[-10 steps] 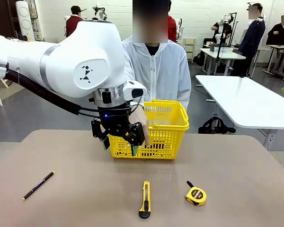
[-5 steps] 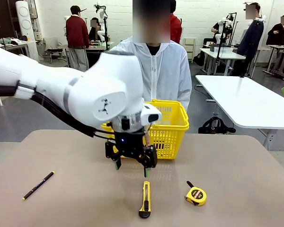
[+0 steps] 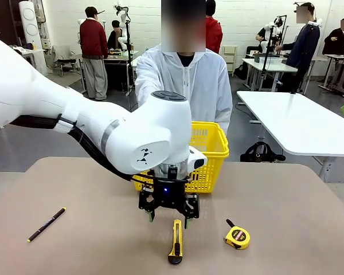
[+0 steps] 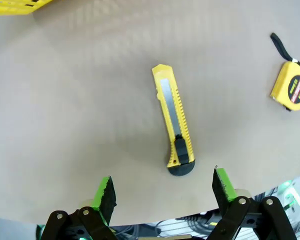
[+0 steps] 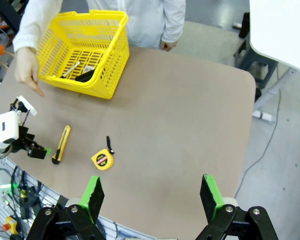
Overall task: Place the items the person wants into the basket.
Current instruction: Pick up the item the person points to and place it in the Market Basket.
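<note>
Yellow and black, the utility knife (image 3: pixel 175 241) lies flat on the tan table (image 3: pixel 286 229) just below the left gripper (image 3: pixel 168 217), which hovers above its far end with the jaws spread wide and nothing between them. In the left wrist view the knife (image 4: pixel 173 141) sits between the two green pads (image 4: pixel 104 187), its long axis running roughly away from the camera rather than across the gap — so a straight descent looks likely to let the fingers close across its narrow width. The right gripper (image 5: pixel 150 196) is high and well apart, also spread and empty; the left arm is plainly the nearer. A tape measure (image 3: pixel 237 236) rests near the knife, apart from it, and a thin pen (image 3: pixel 46 224) lies well off to the other side. The basket (image 3: pixel 209 150) stands just behind the gripper — the right wrist view shows a marker (image 5: pixel 71 70) already inside, and the person's hand (image 5: pixel 27 72) beside its rim.
</note>
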Motion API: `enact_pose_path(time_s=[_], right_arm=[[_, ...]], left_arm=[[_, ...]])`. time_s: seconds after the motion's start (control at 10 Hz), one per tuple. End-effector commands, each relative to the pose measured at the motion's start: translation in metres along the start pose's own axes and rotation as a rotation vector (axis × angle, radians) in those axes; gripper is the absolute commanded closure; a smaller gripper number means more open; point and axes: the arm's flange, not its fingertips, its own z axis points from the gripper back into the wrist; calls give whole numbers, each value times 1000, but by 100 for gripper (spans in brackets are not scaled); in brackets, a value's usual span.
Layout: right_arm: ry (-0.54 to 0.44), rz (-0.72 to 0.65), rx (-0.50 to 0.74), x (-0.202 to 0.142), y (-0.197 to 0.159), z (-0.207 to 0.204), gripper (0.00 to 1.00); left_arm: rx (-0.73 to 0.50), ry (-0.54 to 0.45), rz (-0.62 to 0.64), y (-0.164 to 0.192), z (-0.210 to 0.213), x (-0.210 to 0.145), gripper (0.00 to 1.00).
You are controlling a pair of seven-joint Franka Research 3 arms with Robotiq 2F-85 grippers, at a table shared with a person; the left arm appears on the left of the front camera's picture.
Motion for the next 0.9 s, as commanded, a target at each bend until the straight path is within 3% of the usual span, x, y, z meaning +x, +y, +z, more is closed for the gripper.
enact_pose_path(time_s=[0.0,0.8], right_arm=[[8,-2,-2,-1,0,-2,0],[8,-2,-2,-1,0,-2,0]], left_arm=[[17,-38,38,-22,-12,7,0],[22,-43,-50,-23,-61,18,0]])
